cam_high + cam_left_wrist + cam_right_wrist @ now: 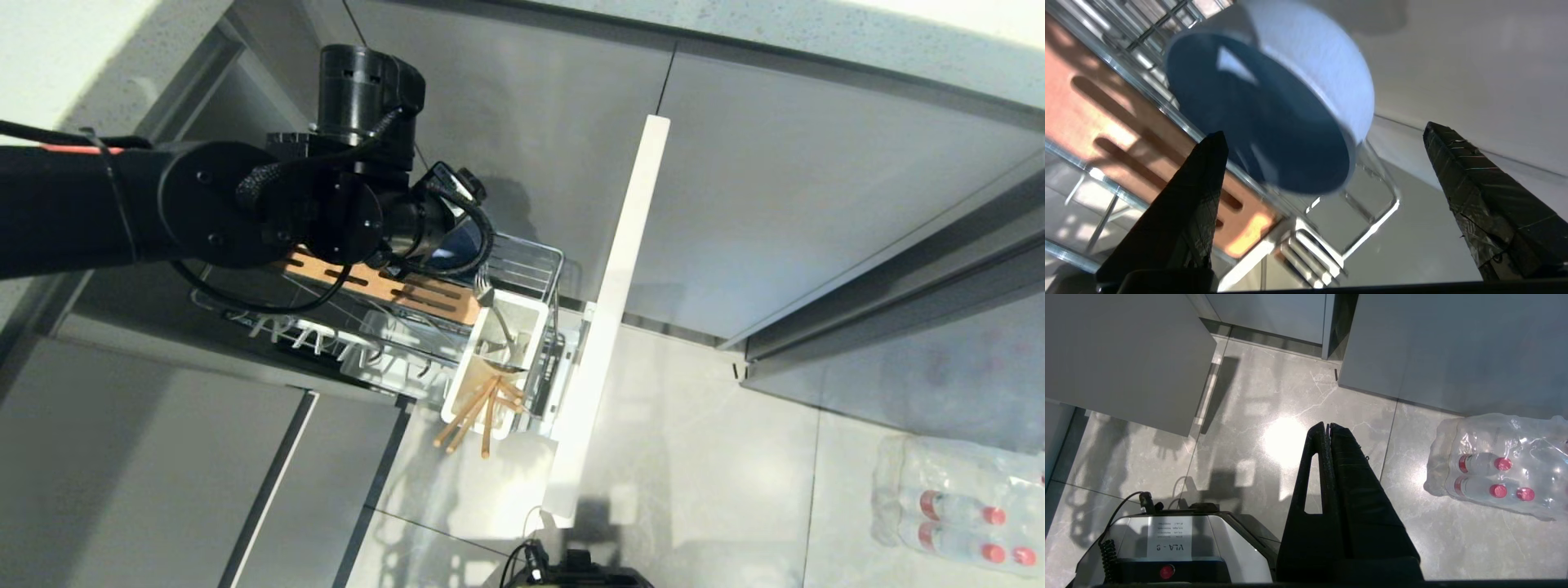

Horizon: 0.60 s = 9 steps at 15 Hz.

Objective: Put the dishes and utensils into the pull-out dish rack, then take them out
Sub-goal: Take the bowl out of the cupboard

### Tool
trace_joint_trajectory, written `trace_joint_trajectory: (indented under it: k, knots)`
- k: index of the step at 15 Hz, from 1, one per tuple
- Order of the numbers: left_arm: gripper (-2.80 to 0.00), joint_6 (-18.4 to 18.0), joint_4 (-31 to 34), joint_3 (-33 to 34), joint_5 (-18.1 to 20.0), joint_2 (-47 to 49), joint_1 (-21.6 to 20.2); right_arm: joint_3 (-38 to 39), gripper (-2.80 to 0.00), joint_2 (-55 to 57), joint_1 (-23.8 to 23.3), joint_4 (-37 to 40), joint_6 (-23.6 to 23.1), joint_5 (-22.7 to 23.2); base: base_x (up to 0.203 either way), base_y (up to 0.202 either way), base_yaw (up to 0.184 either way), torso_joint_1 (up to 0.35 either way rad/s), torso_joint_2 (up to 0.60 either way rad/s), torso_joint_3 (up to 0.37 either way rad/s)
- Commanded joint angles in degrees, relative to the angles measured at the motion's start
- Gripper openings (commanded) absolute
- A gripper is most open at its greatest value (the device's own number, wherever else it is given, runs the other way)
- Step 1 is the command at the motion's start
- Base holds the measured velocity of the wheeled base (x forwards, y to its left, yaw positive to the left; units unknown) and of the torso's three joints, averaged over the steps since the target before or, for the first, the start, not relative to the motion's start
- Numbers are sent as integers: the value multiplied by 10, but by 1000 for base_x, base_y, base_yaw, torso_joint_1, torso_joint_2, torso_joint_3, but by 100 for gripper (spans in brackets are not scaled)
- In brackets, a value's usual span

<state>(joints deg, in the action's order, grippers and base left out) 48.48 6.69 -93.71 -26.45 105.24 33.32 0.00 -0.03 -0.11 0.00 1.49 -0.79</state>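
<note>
The pull-out dish rack (531,261) stands drawn out of the cabinet, with its brown slotted strip (384,286) and white plate prongs (318,335). My left arm (351,204) reaches down over it. In the left wrist view the periwinkle-blue bowl (1257,114) lies tilted on the rack wires (1372,228) beside the wooden strip (1098,118). My left gripper (1325,130) is wide open just behind it, gripping nothing. The chopsticks (473,416) and the fork (488,292) stand in the white utensil cup (522,314). The plate is out of view. My right gripper (1327,425) hangs shut over the floor.
The rack's narrow white cabinet front (612,310) juts out to the right of the cup. A shrink-wrapped pack of water bottles (955,506) lies on the tiled floor at the right. My own base (1167,539) shows below the right arm.
</note>
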Motion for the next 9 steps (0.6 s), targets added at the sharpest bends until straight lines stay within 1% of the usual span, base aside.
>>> trace_joint_trajectory:
  k: [1, 9]
  knots:
    - [0, 0, -2, 2, -2, 7, -1, 0, -280, 0, -1, 0, 1, 0, 0, 0, 0, 0, 0, 0]
    - [0, -6, -5, -6, 0, 26, -13, 0, -280, 0, 0, 0, 0, 0, 0, 0, 0, 0, 0, 0]
